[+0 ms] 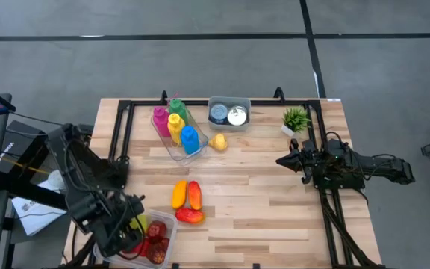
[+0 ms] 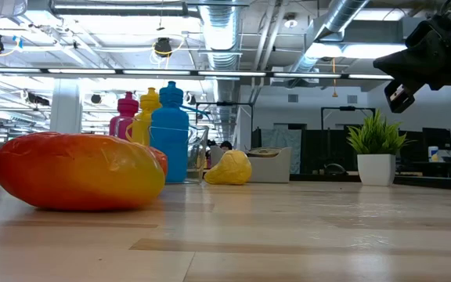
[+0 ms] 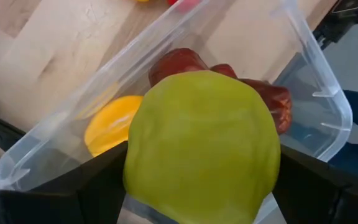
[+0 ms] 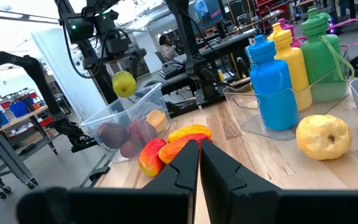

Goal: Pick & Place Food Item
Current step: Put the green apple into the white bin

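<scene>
My left gripper (image 1: 135, 222) hangs over the clear plastic bin (image 1: 166, 218) at the table's near left corner, shut on a yellow-green apple (image 3: 201, 146). The right wrist view shows the apple (image 4: 124, 83) lifted above the bin (image 4: 143, 99). Dark red fruits (image 3: 185, 62) and a yellow-orange one (image 3: 107, 130) lie in the bin. Three orange-red peppers (image 1: 188, 198) lie on the wood beside it. My right gripper (image 1: 281, 160) is shut and touches nothing, raised over the table's right side and pointing left. My left gripper pinches the yellow-green apple between its two fingers (image 3: 101, 183), one on each flank (image 3: 135, 162). The fingers come from above, pointing down. The apple is lifted clear above the bin's open top.
A yellow pear-shaped fruit (image 1: 218, 142) lies mid-table. Behind it are a clear tray of coloured bottles (image 1: 176, 127), a grey tub with cans (image 1: 228, 113) and a small potted plant (image 1: 295, 119). Black rails (image 1: 122, 123) frame the table. Bare wood lies between the peppers and my right gripper.
</scene>
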Controlling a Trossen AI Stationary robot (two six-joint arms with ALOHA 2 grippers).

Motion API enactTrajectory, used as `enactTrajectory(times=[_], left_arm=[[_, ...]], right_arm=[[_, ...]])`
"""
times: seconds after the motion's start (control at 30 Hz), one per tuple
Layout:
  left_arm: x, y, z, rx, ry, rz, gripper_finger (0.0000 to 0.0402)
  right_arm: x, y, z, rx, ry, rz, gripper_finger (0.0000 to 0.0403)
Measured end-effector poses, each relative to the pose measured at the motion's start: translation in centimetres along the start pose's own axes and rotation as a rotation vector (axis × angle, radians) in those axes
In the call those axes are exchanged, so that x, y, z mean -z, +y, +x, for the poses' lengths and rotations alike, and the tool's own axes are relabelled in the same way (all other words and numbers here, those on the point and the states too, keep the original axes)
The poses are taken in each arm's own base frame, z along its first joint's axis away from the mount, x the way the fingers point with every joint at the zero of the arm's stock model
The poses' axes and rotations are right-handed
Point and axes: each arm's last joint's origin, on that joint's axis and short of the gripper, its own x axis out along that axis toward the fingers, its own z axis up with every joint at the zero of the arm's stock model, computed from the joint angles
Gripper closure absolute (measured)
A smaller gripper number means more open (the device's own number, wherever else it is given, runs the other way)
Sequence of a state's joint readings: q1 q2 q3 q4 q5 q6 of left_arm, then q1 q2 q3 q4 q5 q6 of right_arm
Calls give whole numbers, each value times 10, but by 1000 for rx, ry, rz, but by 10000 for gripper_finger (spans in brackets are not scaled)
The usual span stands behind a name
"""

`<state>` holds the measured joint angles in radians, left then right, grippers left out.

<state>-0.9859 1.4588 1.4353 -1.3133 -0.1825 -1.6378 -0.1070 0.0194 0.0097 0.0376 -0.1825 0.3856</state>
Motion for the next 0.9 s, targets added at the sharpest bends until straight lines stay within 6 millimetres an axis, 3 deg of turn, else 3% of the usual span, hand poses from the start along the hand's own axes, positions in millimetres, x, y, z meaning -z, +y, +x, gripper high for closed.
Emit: enactTrajectory(times=[0.3, 0.67, 0.9], left_arm=[[4, -10, 16, -42, -7, -35, 75], [4, -17, 19, 27, -13, -59, 75], [13, -6, 50, -42, 104, -73, 75]], right_arm=[[0, 0, 0, 0, 0, 0, 390], [0, 0, 0, 0, 0, 0, 391], [0, 0, 0, 0, 0, 0, 391]])
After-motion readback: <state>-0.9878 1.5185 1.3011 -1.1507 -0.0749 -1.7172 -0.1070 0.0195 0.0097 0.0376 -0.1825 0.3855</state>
